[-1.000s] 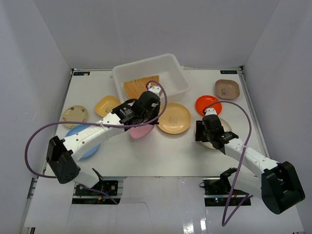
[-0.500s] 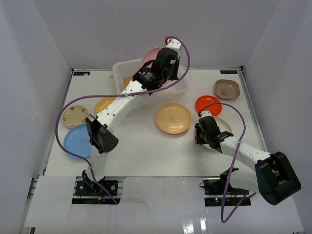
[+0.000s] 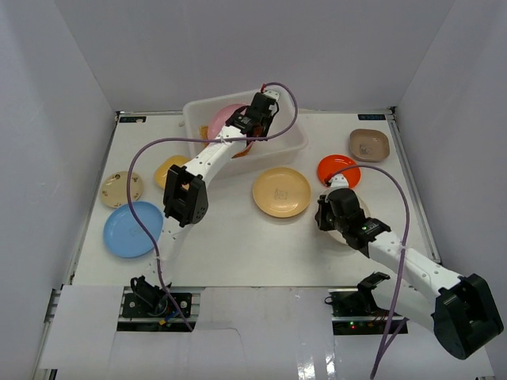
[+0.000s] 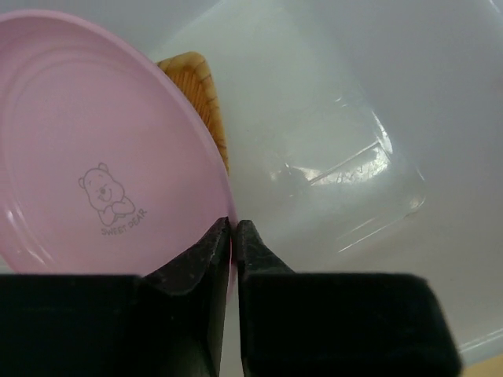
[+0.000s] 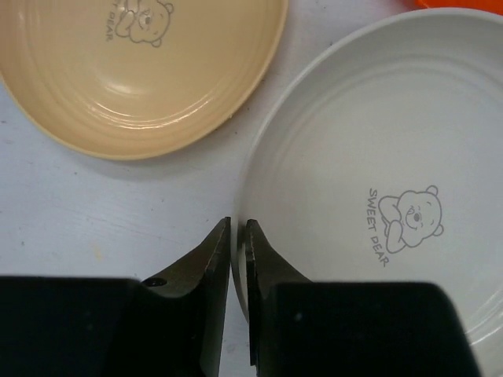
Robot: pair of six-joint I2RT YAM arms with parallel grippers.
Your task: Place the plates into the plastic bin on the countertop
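The white plastic bin (image 3: 273,158) stands at the back of the countertop (image 3: 238,245). My left gripper (image 3: 240,127) reaches into it, shut on the rim of the pink plate (image 3: 224,117), which is held tilted inside the bin. In the left wrist view the left gripper (image 4: 233,224) pinches the pink plate (image 4: 94,149) over the bin's floor (image 4: 354,102), with the woven tray (image 4: 200,94) behind. My right gripper (image 3: 323,218) is shut on the left rim of the cream plate (image 3: 354,207), which is tilted with that rim off the table. The right wrist view shows the right gripper (image 5: 238,224) on the cream plate (image 5: 377,157).
A tan plate (image 3: 281,191) lies mid-table, also in the right wrist view (image 5: 141,71). A red-orange plate (image 3: 339,169) and a brown squarish plate (image 3: 369,144) lie at right. A yellow plate (image 3: 168,170), a speckled cream plate (image 3: 121,188) and a blue plate (image 3: 131,229) lie at left.
My left gripper lifted the pink plate off the table, swung it up over the bin and has now lowered it inside. The right gripper stayed at the cream plate's rim.
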